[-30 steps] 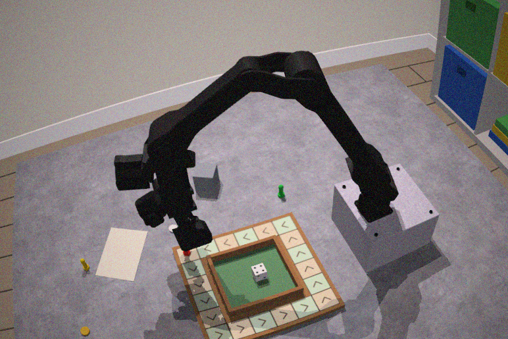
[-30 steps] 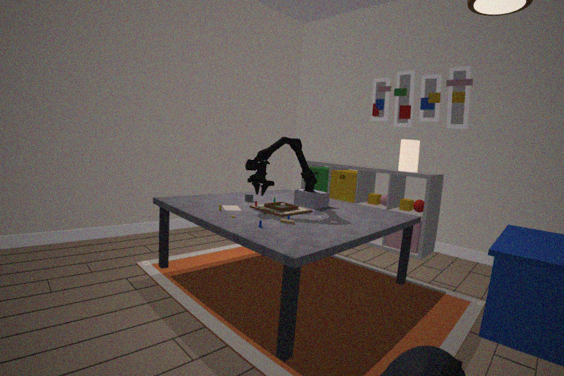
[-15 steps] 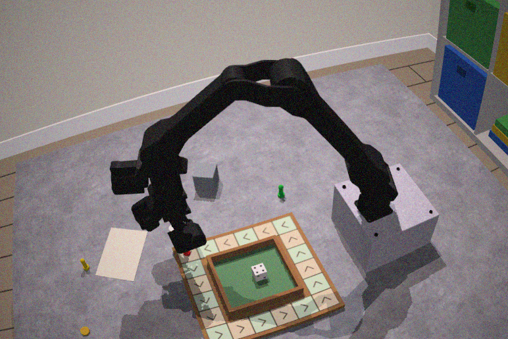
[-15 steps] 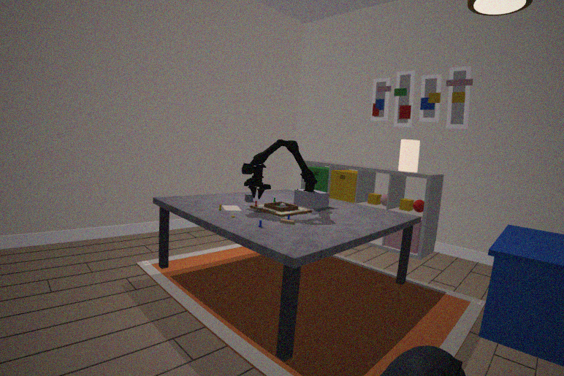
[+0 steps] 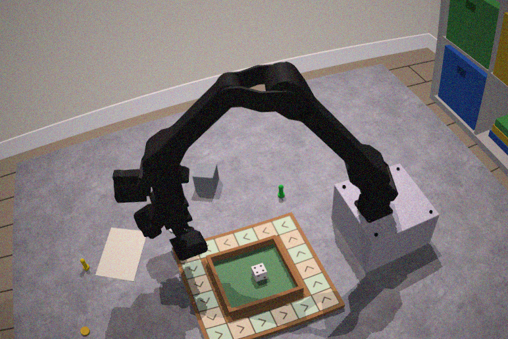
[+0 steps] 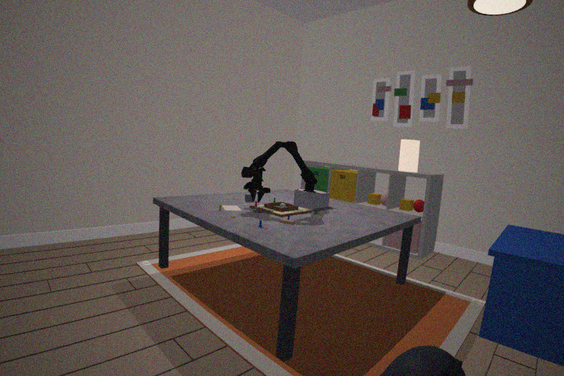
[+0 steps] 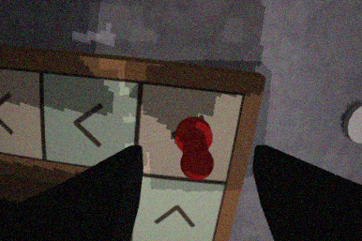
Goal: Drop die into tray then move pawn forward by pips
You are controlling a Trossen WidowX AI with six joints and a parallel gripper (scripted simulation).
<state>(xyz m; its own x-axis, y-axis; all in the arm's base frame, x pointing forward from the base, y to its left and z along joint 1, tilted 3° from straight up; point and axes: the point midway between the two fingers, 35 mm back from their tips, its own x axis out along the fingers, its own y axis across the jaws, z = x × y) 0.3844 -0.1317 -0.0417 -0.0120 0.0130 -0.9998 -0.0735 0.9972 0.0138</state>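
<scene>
The die lies in the green-floored tray with four pips on top. The board has arrowed squares around the tray. The red pawn is on a corner square of the board; in the top view the arm hides it. My gripper is partly open, pointing down above that corner. In the wrist view the pawn shows between the fingertips, with a gap on each side. Nothing is held.
A white disc lies just off the board's corner. A green pawn, grey block, white card, yellow pawn and orange disc surround the board. Blue pawns stand at the front.
</scene>
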